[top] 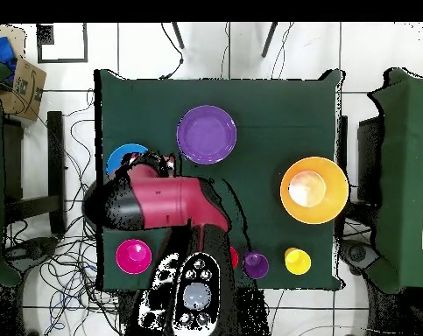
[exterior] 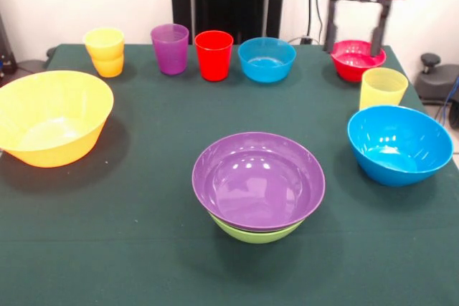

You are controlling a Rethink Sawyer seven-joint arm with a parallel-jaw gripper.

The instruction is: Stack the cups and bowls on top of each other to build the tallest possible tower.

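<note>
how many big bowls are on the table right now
4. The purple bowl is nested in the green bowl at the front middle, the orange bowl stands at the left, and the blue bowl at the right. None seems hidden.

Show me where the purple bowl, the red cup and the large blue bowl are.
purple bowl (exterior: 257,183): front view, on its inner bottom.
red cup (exterior: 214,59): front view, on its outer wall.
large blue bowl (exterior: 399,159): front view, on its inner bottom.
</note>
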